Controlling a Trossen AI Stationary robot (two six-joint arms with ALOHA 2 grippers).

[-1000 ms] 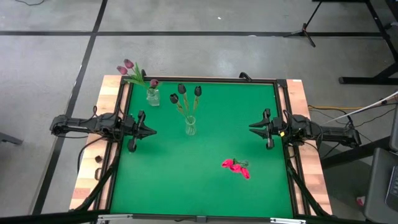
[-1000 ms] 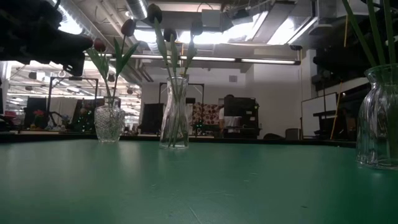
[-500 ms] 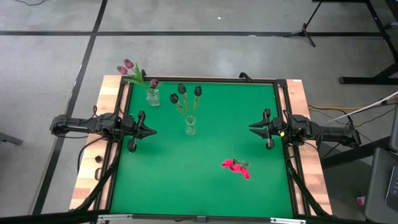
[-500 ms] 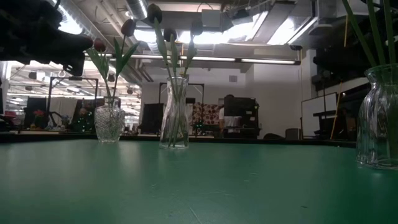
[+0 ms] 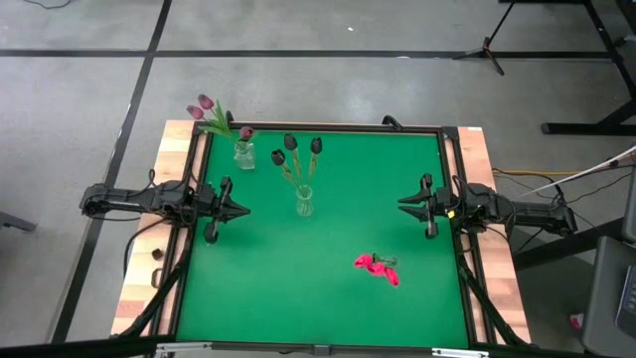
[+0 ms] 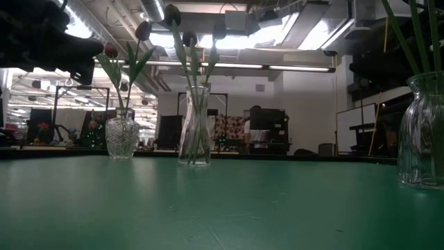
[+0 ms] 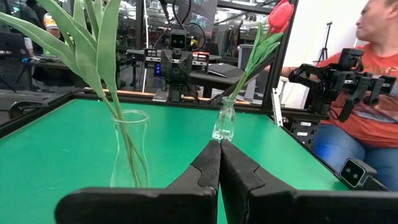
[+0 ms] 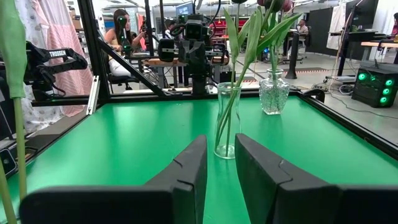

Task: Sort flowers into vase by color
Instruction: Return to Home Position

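Tulips (image 5: 298, 151) leave the tabletop's (image 5: 328, 303) near-left corner open; at its side edges my left gripper (image 5: 241, 210) sits shut, right gripper (image 5: 405, 206) barely parted, both empty.

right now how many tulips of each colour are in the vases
mauve-purple tulips: 3
dark maroon tulips: 3
pink-red tulips: about 3, the heads bunch together seen from above
total: about 9 tulips, in 3 glass vases
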